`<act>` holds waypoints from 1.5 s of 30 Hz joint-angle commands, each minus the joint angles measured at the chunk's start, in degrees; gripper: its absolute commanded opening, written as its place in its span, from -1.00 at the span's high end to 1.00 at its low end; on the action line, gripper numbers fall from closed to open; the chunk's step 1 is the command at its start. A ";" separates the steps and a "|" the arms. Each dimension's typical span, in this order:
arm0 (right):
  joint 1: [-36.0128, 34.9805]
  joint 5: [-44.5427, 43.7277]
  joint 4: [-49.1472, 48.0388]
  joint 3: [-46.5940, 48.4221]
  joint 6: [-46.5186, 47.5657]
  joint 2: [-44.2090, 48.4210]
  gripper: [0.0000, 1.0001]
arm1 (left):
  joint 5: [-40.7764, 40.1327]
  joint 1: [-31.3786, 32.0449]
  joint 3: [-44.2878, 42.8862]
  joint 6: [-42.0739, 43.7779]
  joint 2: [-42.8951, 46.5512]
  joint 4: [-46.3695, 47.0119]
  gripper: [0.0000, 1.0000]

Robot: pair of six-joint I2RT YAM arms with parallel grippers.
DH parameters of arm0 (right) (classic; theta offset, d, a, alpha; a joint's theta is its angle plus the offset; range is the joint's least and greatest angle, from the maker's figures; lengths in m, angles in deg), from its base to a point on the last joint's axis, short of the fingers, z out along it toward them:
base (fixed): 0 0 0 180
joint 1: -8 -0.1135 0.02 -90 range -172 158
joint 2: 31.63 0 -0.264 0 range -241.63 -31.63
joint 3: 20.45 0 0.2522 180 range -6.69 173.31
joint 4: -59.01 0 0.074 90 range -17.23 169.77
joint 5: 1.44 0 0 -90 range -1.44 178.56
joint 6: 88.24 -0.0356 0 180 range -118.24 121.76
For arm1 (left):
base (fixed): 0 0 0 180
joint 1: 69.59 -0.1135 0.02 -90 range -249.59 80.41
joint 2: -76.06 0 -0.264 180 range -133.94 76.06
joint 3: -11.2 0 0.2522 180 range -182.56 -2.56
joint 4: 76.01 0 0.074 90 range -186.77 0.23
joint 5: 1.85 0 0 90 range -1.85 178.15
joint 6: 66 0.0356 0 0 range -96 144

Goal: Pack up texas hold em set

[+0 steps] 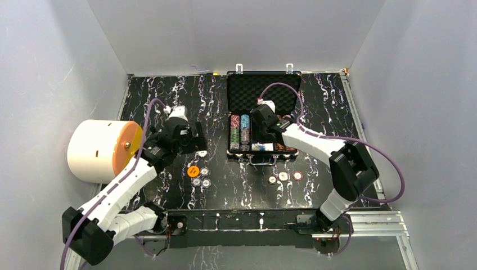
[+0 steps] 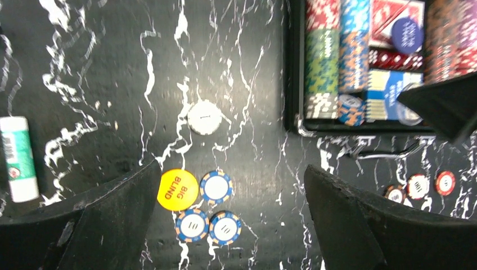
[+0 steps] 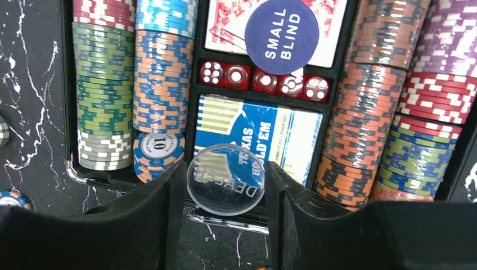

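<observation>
Two black fingers (image 3: pixel 157 219) of the right gripper (image 3: pixel 225 169) pinch a clear round dealer button (image 3: pixel 226 188) by its edges, at the lower middle of the wrist frame against the near edge of the open briefcase (image 3: pixel 66 95). Inside, chip rows (image 3: pixel 104 95) in red, green, white and blue-orange bands fill the left side, and orange, purple, red and green rows (image 3: pixel 368 112) fill the right. Between them lie a red card deck (image 3: pixel 222 22) with a blue small blind button (image 3: pixel 281 35) on it, five red dice (image 3: pixel 264 80) in a slot and a blue card box (image 3: pixel 281 132). The left gripper (image 2: pixel 232 174) hangs spread open above the table (image 2: pixel 101 67), where a yellow big blind button (image 2: pixel 178 189) touches three blue chips (image 2: pixel 216 187); a white chip (image 2: pixel 204 117) lies apart above them, and three more chips (image 2: pixel 419 185) sit at lower right.
</observation>
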 commanded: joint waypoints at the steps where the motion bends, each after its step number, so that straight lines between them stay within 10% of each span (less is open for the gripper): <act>1: 0.49 0.44 -3.70 1.05 1.66 -1.54 -0.02 | 4.08 -0.40 2.07 -3.33 -2.06 -1.11 -0.97; 9: 1.71 -1.72 -5.67 0.84 2.95 -4.57 -0.07 | 5.79 -2.01 3.92 -5.19 -8.27 -0.84 -0.97; 17: 1.79 0.94 -4.77 0.91 3.70 -0.48 -0.67 | 7.59 -3.50 5.43 -7.37 -13.17 -2.67 -0.96; 25: 1.82 3.94 -6.09 -1.66 1.64 8.43 -0.54 | 6.95 -3.69 5.15 -8.68 -19.18 -7.78 -0.32; 34: 1.77 7.21 -8.19 -6.41 0.36 12.19 -0.48 | -0.84 -3.97 6.98 -12.60 -28.39 -5.36 -0.35; 45: 1.79 6.75 -8.68 -8.07 -0.08 14.23 -0.45 | -7.06 -3.94 5.81 -14.63 -31.54 -10.03 0.11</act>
